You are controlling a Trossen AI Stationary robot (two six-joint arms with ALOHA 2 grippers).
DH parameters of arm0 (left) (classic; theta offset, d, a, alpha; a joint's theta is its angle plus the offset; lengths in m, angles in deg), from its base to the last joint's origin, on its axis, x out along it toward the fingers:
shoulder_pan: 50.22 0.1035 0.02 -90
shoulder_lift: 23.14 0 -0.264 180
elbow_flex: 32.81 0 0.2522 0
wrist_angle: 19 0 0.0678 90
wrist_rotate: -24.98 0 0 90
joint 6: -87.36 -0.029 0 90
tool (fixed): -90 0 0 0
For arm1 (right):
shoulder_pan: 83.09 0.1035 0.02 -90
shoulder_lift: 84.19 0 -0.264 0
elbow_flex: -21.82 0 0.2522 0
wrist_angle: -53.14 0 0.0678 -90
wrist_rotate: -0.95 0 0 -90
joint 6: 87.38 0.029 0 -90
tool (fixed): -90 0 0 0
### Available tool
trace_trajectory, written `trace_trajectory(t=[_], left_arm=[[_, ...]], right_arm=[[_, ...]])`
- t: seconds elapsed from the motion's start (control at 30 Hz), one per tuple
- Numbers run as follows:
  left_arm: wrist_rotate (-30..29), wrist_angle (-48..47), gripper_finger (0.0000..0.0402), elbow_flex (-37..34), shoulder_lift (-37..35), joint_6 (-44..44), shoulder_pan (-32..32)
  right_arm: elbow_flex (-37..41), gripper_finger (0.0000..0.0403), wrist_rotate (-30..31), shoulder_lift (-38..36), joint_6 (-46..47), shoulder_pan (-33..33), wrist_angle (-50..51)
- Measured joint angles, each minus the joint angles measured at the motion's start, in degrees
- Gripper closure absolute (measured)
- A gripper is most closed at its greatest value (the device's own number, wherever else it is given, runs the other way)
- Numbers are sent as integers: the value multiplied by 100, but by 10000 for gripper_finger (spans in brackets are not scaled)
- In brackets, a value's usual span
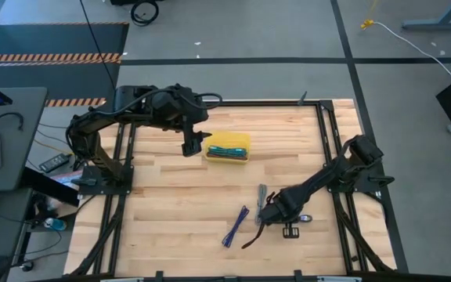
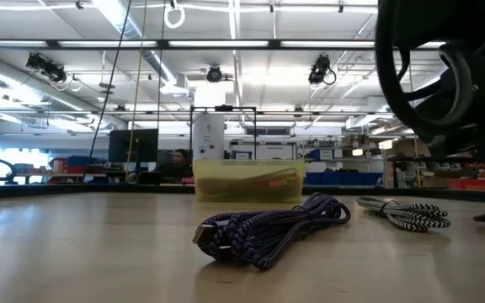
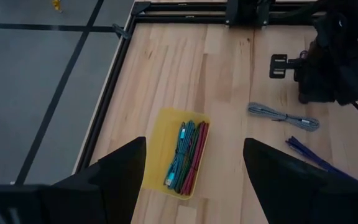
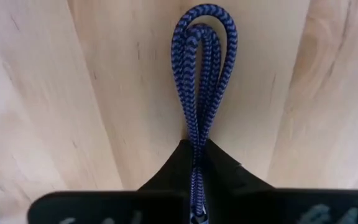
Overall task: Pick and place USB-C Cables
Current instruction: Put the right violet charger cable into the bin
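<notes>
Your right gripper (image 4: pixel 197 180), near the table's front edge, clamps the soft, light blue-purple cable (image 4: pixel 199 81) at its middle, while your left gripper (image 3: pixel 194 168) hangs with jaws apart above the yellow tray (image 3: pixel 166 121).

Overhead, table-level and two wrist views, all but the right wrist view sharing the yellow tray (image 1: pixel 228 146) region.

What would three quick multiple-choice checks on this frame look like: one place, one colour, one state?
1. Where is the grey cable?
A. in the tray
B. on bare table, outside the tray
C. in the left gripper

2. What colour is the tray?
A. yellow
B. red
C. white

3. What is the right gripper doing?
A. open, empty
B. shut on a blue-purple cable
C. out of view

Key:
1 B: the grey cable lies on the wood, apart from the tray; the left gripper is open and empty beside the tray.
2 A: its rim is yellow.
3 B: the right gripper pinches the blue-purple cable.
</notes>
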Motion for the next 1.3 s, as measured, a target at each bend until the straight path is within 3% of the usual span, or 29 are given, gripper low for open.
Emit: trace_trajectory(t=[0.17, 0.43, 0.63, 0.8, 0.97, 1.3], left_arm=[[1, -155, 125, 0, 2, 4, 2], [0, -209, 125, 0, 2, 2, 2], [0, -208, 125, 0, 4, -2, 2], [2, -214, 125, 0, 4, -4, 2], [0, -218, 125, 0, 4, -7, 2], [0, -207, 125, 0, 8, 9, 2]], right_arm=[[-253, 387, 34, -650, 429, -275, 735], [-1367, 387, 1510, -1955, 723, -1149, 1573], [-2144, 387, 2076, -2410, -338, -2174, 1544], [-2786, 387, 2044, -2238, -1774, -3193, 1523], [-3391, 387, 1552, -1649, -2937, -4028, 1322], [-4361, 387, 357, -32, -4032, -4692, 734]])
